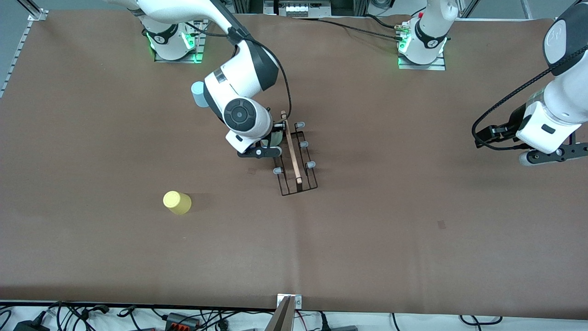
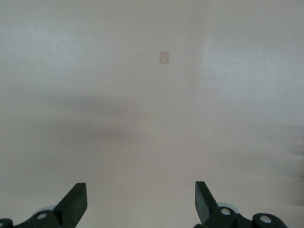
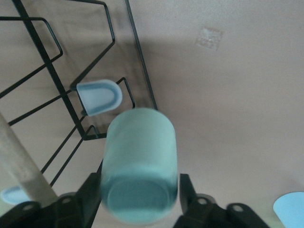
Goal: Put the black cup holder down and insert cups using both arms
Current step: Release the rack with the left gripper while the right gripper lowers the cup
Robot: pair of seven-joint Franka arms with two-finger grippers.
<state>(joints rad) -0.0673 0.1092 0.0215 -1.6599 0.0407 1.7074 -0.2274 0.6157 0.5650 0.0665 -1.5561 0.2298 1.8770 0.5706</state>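
The black cup holder [image 1: 297, 184] stands mid-table with its wooden rod handle [image 1: 292, 151] on top and its grey-tipped pegs sticking out. My right gripper [image 1: 272, 143] is at the holder's side toward the right arm's end, opening around the mint green cup [image 1: 277, 138]. In the right wrist view that cup [image 3: 138, 166] sits between my fingers, next to a grey-tipped peg [image 3: 99, 96] and the rack wire [image 3: 137, 61]. The yellow cup [image 1: 177, 202] and the light blue cup [image 1: 199, 94] stand on the table. My left gripper [image 1: 558, 154] hangs open and empty [image 2: 141, 199] over bare table.
The light blue cup also shows in the right wrist view [image 3: 290, 209]. The brown table [image 1: 413, 239] stretches wide around the holder. A small patch [image 2: 164, 57] marks the table under the left gripper. Cables lie along the table's near edge.
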